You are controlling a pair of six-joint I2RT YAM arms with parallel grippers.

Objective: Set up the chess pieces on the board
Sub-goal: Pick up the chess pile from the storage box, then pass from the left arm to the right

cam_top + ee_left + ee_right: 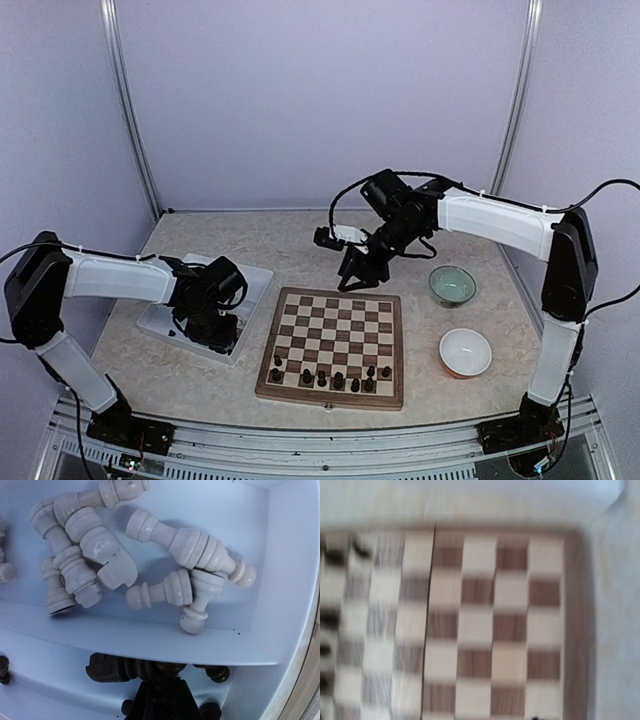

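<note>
The left gripper point(159, 689) is down in the near compartment of the white tray point(280, 580), left of the board point(335, 318); its fingers are closed to a point on a dark piece point(117, 669) lying on its side, seemingly pinching it. The right gripper point(360, 270) hangs over the board's far edge; it is partly open, and its own view is blurred. A row of dark pieces point(338, 380) stands along the board's near edge; the cream pieces point(185, 542) lie heaped in the tray's far compartment.

The main risk is slippage: the pieces are turned wood, smooth, round and ringed, with narrow necks, so a pinch on a curve may let one roll or swing on lifting; other dark ones lie close by and could be dragged; the tray looks like slick plastic, with a raised ridge to catch on. Set down tilted, the piece could topple the standing row.
</note>
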